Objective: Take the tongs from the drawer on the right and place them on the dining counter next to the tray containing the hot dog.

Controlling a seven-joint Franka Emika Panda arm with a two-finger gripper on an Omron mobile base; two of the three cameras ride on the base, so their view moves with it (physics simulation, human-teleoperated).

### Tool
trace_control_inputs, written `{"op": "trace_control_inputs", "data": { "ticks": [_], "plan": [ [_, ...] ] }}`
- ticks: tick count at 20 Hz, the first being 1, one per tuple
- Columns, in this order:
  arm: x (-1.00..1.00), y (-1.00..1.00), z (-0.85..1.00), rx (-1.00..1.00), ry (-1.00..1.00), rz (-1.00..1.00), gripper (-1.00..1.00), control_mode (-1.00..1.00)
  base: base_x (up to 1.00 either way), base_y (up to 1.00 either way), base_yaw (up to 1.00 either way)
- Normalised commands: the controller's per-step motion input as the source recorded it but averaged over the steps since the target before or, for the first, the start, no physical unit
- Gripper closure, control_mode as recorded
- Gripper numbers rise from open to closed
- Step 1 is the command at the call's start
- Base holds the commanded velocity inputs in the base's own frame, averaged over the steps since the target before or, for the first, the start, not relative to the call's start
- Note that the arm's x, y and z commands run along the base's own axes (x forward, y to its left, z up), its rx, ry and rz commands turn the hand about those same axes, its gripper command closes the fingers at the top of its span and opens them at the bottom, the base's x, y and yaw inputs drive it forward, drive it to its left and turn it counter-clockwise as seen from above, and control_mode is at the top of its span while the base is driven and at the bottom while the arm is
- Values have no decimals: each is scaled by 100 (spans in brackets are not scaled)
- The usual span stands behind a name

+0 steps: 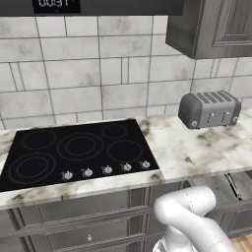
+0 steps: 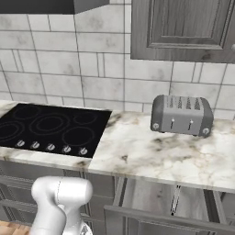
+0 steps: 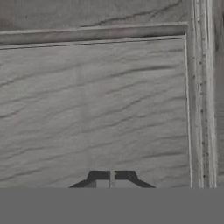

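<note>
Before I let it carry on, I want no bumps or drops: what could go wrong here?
1. The drawer under the counter stands open; the arm could clip its front.
2. The tongs are thin and lie deep inside, so a grab may slip.
3. The gripper faces a cabinet panel with jaws shut; it must open first.

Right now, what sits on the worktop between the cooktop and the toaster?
Nothing: in both base views the marble worktop between the black cooktop and the toaster is bare.
</note>
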Motion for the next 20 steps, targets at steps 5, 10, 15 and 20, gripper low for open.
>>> {"op": "trace_control_inputs", "data": {
  "ticks": [5,10,15,20],
  "plan": [
    [-7,0,-3,0,10,0,-100,-100,0,0,0],
    [-41,0,0,0,2,0,-100,-100,0,0,0],
    [-36,0,19,0,0,0,-100,-100,0,0,0],
    [-27,0,39,0,0,0,-100,-100,0,0,0]
  ]
}}
